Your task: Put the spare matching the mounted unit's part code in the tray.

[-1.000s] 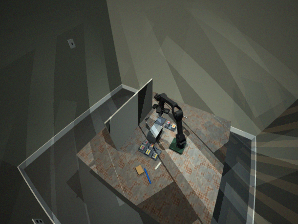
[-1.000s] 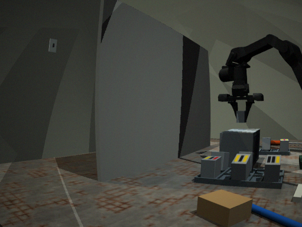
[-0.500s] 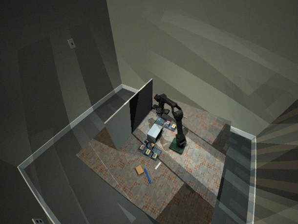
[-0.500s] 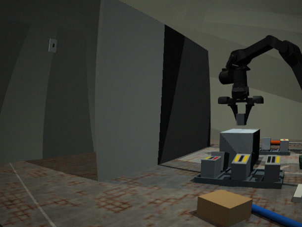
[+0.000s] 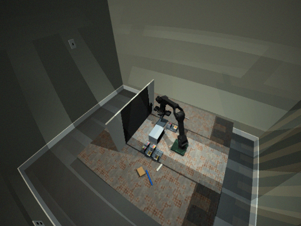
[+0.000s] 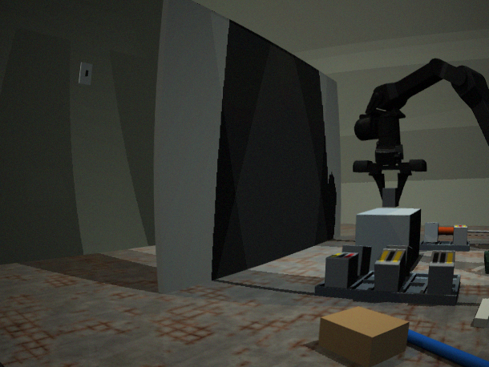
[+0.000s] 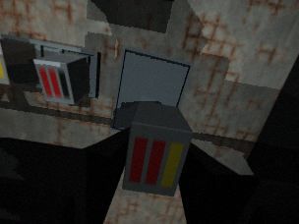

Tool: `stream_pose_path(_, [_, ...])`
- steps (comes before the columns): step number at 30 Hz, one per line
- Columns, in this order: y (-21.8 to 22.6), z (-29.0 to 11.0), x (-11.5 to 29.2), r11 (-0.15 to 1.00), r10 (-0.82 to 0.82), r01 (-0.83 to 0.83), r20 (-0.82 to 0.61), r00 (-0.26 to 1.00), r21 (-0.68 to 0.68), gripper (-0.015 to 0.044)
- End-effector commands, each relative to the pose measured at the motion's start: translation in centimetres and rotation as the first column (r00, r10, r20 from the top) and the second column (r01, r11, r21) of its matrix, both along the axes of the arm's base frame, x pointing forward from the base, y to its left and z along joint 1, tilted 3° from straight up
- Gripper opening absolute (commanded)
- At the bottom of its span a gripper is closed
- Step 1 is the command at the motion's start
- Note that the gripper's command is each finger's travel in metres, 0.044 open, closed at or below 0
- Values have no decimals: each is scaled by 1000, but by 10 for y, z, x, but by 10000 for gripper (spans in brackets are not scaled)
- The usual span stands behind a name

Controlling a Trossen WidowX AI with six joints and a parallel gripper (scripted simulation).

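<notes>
My gripper (image 5: 162,114) (image 6: 389,195) (image 7: 153,136) is shut on a small grey spare (image 6: 389,198) (image 7: 156,156) whose face shows red, red and yellow stripes. It hangs above the pale grey tray (image 5: 163,121) (image 7: 153,76), which lies just behind the large grey box (image 5: 156,133) (image 6: 386,230). In the exterior view the box hides the tray. A dark rack (image 5: 151,151) (image 6: 385,294) in front of the box holds four more striped spares. A small mount (image 5: 172,127) (image 6: 445,234) with striped grey blocks stands beside the tray; one block (image 7: 59,81) shows red, red and black stripes.
A tall dark panel (image 5: 136,111) (image 6: 272,160) stands upright left of the gripper. A tan block (image 5: 140,171) (image 6: 362,334), a blue pen (image 5: 149,177) (image 6: 445,348) and a white stick (image 5: 159,167) (image 6: 481,314) lie on the floor in front. The arm's green base (image 5: 179,148) is to the right.
</notes>
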State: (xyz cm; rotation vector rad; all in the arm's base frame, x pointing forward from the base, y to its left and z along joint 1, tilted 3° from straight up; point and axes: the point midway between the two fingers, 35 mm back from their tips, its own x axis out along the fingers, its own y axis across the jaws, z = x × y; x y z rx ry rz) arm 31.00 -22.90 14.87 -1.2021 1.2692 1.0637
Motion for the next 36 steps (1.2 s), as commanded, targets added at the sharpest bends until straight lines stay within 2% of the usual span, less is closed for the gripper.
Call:
stream_pose_path(1, [0,-3,1,1000,5,-5,2,1000,1,0])
stream_pose_path(36, [-1,-27,1,1000,5,-5,2,1000,1,0])
